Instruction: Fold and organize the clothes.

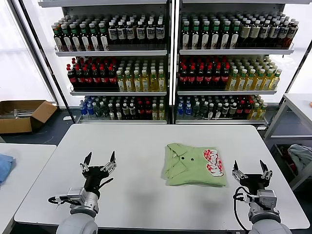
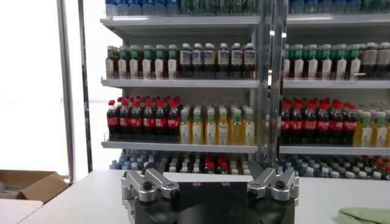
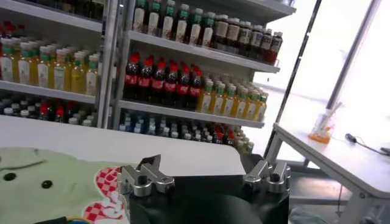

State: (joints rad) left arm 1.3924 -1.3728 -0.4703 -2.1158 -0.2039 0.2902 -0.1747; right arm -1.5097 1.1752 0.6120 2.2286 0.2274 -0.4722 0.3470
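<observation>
Shirt (image 1: 195, 165): soft, light, folded; likely slumps if lifted, take edges.
Right gripper (image 1: 251, 168): fingers spread, empty, shirt just beside.
Left gripper (image 1: 100, 161): spread, empty, well apart.

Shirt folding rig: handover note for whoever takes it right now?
Left claw: open, empty, raised over the near left part of the white table.
Right claw: open, empty, raised at the near right edge, beside the shirt.
Light green shirt: folded into a compact stack right of centre, collar and red-and-white print up.
Done: this shirt looks folded.
Left: tidy or place it, if needed; no other shirt shows on this table.
</observation>
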